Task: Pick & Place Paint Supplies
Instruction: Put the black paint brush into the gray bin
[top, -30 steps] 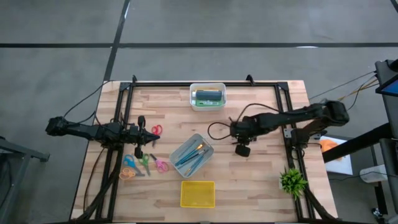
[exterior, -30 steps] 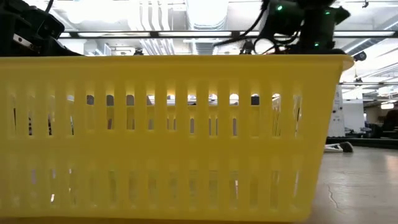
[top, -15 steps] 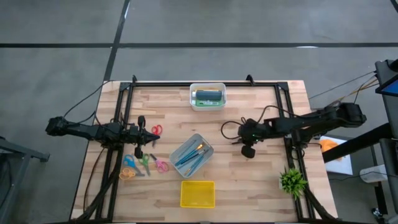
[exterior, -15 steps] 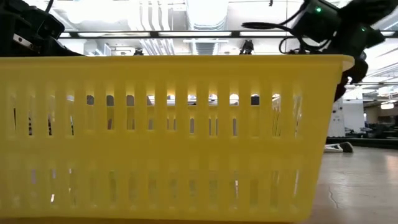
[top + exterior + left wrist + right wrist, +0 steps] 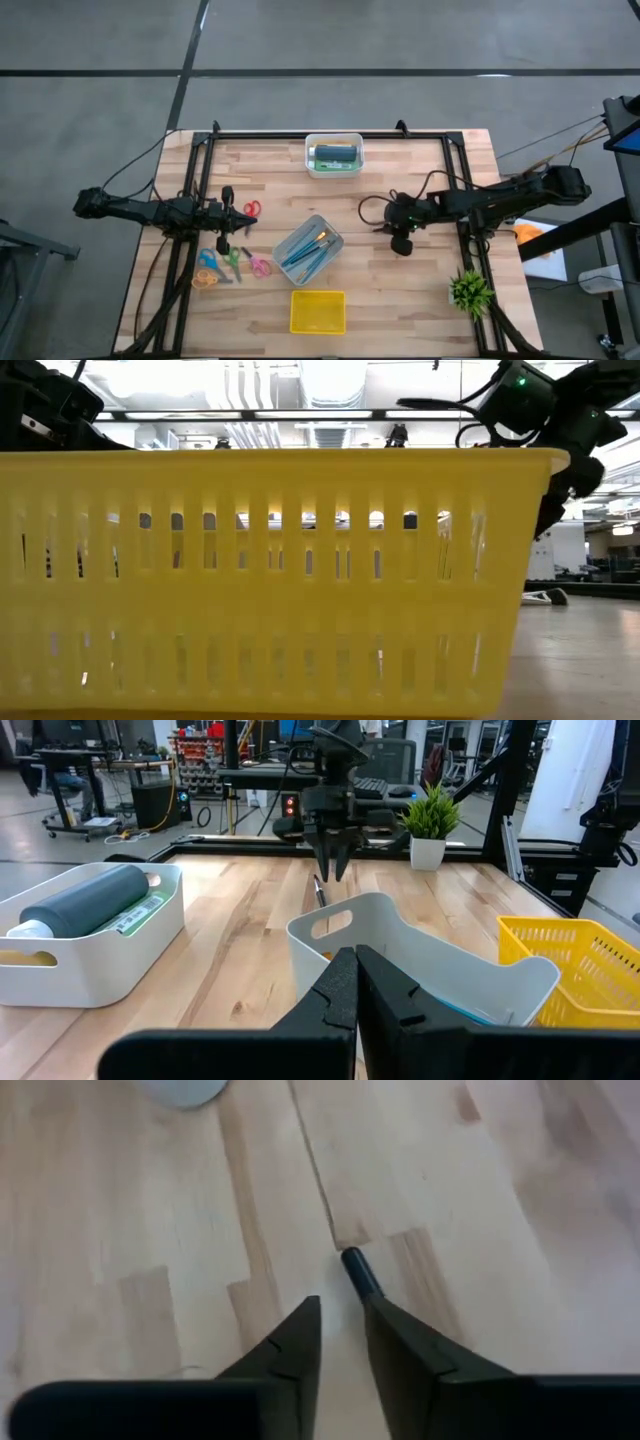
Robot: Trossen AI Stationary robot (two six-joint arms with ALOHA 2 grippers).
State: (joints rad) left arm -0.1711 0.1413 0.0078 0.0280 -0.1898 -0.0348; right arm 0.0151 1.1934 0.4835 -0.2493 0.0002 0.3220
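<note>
My right gripper points down at the table right of the grey bin, which holds several brushes. Its fingers stand a little apart. The end of a thin dark brush shows on the wood just past the fingertips; it also shows below this gripper in the left wrist view. The white bin at the far edge holds the dark blue tube and a flat green and white pack. My left gripper is shut and empty at the left. My right gripper comes at the dark brush from above, pointing down. The brush's near part runs under the tip of one finger, and its end lies free on the wood. I cannot tell whether that finger touches it.
A yellow basket stands at the near edge and fills the low view. Several scissors lie at the near left. A green plant stands at the near right. Bare wood lies around my right gripper.
My right gripper has turned over about the same spot, right of the grey bin, and has then kept nearly still.
</note>
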